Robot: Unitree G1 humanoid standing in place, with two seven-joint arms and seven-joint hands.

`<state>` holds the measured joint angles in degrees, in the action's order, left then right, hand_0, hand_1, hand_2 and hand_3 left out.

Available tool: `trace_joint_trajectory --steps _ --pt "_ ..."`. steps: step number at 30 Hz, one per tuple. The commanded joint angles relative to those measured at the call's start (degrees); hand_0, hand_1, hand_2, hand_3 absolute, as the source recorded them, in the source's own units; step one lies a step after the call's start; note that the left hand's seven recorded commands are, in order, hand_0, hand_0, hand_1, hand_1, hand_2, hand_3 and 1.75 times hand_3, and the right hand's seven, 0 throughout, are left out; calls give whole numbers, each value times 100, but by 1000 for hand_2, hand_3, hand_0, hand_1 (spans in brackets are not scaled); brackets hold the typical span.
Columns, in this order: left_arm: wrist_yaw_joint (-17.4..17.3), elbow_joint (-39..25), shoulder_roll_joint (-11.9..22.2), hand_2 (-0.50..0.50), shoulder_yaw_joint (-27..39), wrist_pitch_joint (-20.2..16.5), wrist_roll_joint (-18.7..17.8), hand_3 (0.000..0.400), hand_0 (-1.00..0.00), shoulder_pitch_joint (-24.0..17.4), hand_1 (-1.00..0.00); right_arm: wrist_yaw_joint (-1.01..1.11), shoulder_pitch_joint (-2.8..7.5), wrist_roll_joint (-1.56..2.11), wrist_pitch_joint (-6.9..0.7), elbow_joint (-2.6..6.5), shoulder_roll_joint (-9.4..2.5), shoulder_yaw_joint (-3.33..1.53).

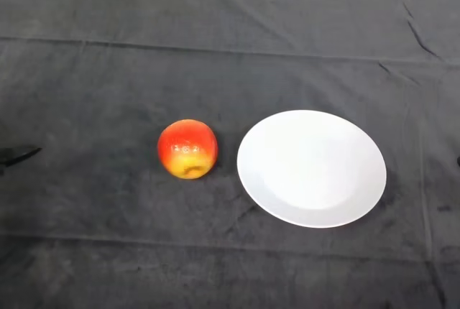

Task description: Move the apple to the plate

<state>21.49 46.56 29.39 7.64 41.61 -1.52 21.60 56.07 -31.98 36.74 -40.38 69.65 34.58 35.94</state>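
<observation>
**Apple beside the plate**

We see the round red-and-yellow apple [187, 149] on the dark-cloth tabletop [108, 72], just beside the white round plate [359, 180], at its 9 o'clock, not touching. We cannot tell the fingers' state.

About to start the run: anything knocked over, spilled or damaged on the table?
Nothing stands out. The round red-and-yellow apple sits on the dark grey cloth, just left of the round white plate and apart from it. The plate lies flat and bare. The cloth shows only some creases.
</observation>
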Motion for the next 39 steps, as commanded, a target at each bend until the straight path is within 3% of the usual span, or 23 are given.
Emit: trace_joint_trajectory --steps 1,10,24,29,39 --pt "89 -316 -10 0 -144 -154 175 0 0 -143 0 11 54 -64 -5 -19 106 141" --pt "121 -1324 -434 0 -680 -879 709 0 0 -162 0 -7 67 -61 0 -49 93 141" --pt "-200 -2122 -850 0 -1411 -1573 983 0 0 -150 0 -38 86 -55 5 -96 75 142" --pt "-250 -2070 -977 0 -1696 -1628 1036 0 0 -64 0 -48 91 -52 5 -108 71 142" --pt "-365 -1086 -1154 0 -2179 -1394 1028 0 0 427 0 -59 96 -45 2 -121 68 144"
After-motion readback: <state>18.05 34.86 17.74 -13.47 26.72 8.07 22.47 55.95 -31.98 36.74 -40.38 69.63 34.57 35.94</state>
